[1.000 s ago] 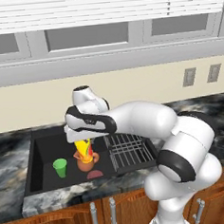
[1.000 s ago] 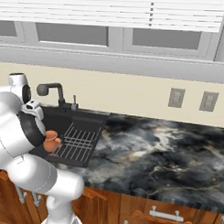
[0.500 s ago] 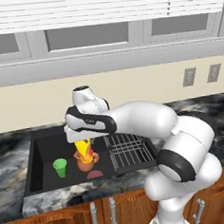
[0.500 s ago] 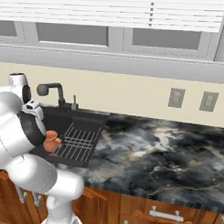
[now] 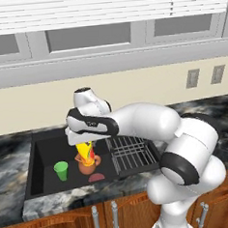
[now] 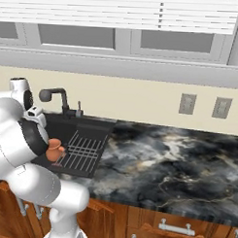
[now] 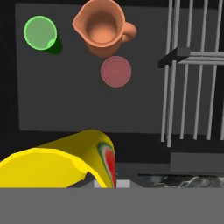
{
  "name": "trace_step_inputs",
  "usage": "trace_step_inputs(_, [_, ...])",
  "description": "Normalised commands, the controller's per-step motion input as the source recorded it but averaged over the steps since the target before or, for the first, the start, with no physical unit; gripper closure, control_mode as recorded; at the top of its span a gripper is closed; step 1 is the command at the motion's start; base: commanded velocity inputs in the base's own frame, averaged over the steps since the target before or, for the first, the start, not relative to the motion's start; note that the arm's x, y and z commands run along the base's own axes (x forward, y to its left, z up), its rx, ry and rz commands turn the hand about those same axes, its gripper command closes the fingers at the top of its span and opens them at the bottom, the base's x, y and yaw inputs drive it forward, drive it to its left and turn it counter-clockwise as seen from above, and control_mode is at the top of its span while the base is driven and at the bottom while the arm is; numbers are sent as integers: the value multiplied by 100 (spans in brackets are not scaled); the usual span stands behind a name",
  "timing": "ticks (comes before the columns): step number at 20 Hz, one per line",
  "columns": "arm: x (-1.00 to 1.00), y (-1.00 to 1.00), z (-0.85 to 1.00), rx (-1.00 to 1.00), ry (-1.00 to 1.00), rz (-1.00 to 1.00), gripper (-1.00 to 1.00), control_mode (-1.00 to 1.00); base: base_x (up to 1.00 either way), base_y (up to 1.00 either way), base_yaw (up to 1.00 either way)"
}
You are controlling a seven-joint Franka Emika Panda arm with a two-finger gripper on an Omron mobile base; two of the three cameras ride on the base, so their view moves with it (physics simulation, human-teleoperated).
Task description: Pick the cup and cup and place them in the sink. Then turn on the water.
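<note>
My gripper hangs over the front edge of the black sink, shut on the yellow cup with its orange-red pattern. In the hand view that yellow cup lies large across the lower left, tilted. The green cup stands upright on the sink floor at the left; from the hand it is the green cup at upper left. The black faucet stands at the sink's back edge, and no stream runs from it.
A terracotta jug stands in the basin further back than the held cup, with a pink disc beside it. A wire rack fills the sink's right side. Marble counter stretches to the right.
</note>
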Motion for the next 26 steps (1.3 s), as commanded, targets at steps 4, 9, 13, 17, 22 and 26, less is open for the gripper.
trace_step_inputs(4, [0,0,0,0,0,0,100,-100,0,0,0])
trace_step_inputs(9, [0,0,-16,0,5,0,100,-100,0,0,0])
trace_step_inputs(13, [17,-1,-4,0,0,0,100,-100,0,0,0])
trace_step_inputs(17, [18,0,-3,0,0,0,100,-100,0,0,0])
trace_step_inputs(22, [13,0,-3,0,0,0,100,-100,0,0,0])
trace_step_inputs(26, [9,0,-1,0,0,0,100,-100,0,0,0])
